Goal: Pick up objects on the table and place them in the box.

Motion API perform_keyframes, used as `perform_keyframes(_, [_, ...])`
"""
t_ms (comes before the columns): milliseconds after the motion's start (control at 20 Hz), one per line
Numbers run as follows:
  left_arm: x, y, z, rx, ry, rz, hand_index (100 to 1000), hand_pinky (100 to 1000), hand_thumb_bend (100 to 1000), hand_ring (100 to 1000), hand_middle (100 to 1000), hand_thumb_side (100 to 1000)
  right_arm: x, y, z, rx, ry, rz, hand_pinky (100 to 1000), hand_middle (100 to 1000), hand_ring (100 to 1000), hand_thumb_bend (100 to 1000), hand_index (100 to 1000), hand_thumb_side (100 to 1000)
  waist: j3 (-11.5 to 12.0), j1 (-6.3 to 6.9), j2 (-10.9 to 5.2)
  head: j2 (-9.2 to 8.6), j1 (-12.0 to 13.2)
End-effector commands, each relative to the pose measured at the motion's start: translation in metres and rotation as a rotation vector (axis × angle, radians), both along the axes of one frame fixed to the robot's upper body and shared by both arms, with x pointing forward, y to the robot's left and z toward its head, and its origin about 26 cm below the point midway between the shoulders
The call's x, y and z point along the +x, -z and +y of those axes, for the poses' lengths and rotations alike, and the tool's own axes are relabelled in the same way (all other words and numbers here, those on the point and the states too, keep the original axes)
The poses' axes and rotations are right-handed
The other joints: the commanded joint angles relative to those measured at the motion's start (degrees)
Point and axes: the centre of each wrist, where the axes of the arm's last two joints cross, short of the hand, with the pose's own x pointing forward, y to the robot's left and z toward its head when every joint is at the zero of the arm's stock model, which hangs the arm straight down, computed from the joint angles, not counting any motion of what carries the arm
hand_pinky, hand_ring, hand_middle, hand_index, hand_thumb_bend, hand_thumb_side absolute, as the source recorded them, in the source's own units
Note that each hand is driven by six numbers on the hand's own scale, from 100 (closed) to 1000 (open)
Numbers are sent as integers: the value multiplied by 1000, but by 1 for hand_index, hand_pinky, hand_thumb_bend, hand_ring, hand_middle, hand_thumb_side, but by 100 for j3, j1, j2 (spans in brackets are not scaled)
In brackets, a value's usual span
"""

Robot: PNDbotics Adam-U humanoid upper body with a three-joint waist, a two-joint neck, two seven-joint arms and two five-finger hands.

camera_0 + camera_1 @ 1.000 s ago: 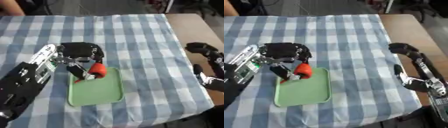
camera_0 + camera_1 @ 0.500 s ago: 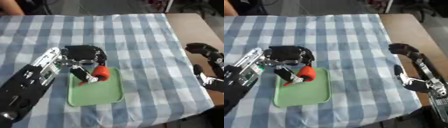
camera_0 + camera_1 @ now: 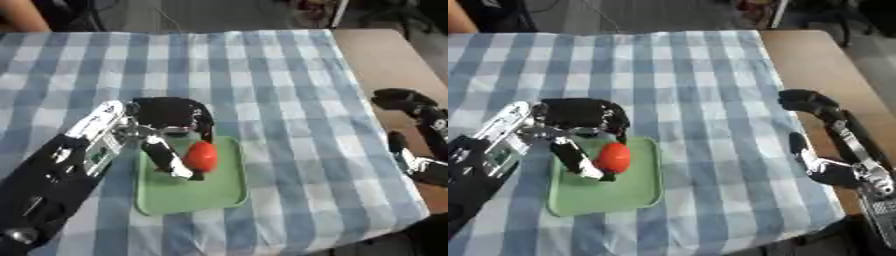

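Left hand is curled around a red round object, pinched between thumb and fingers, sitting at about 5 o'clock from the palm. The object hangs over the upper middle of the green tray; can't tell if it touches the tray floor. Its long axis looks roughly upright. The tray acts as the box here, so judging from this, the release is close: the fingers just need to spread. Nothing else lies in the tray. Checked tablecloth around it is bare. Right hand sits at 3 o'clock, well apart by the bare table edge, fingers curled, holding nothing.
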Motion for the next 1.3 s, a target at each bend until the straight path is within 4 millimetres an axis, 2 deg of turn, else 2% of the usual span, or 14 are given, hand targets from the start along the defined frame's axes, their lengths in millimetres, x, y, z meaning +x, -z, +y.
perform_keyframes(50, [0,-12,-2,216,176,-35,912,919,1000,828,788,896,2,-10,-2,-225,-181,-124,835,860,837,100,846,455,-10,-2,-64,-61,50])
perform_keyframes(250, [-1,-14,-2,212,177,-86,947,928,1000,849,831,935,2,-10,-2,-225,-182,-124,835,860,837,100,846,455,-6,-3,-64,-58,62])
perform_keyframes(1000, [0,-2,0,187,181,-151,947,923,1000,848,840,926,2,-10,-2,-226,-183,-124,836,860,837,100,846,455,-3,-1,-71,-75,71])
perform_keyframes(1050, [0,-1,0,169,181,-148,950,917,967,849,854,957,2,-10,-2,-226,-183,-124,836,860,837,100,846,456,-1,-2,-70,-78,72])
perform_keyframes(1100, [0,1,1,145,179,-143,949,920,1000,848,845,937,2,-10,-2,-226,-182,-123,836,860,837,100,846,456,0,-2,-70,-79,72])
perform_keyframes(1150, [1,4,5,99,169,-126,927,865,668,838,887,1000,2,-10,-3,-225,-181,-123,836,860,837,100,846,456,6,-6,-68,-84,65])
perform_keyframes(1200, [5,11,14,-11,134,-81,917,849,676,837,896,977,1,-10,-3,-224,-179,-122,836,860,837,100,846,456,15,-12,-67,-86,53])
perform_keyframes(1300, [12,20,29,-239,66,-7,884,844,608,849,912,923,1,-10,-3,-223,-177,-122,836,860,837,100,846,455,28,-21,-66,-89,32])
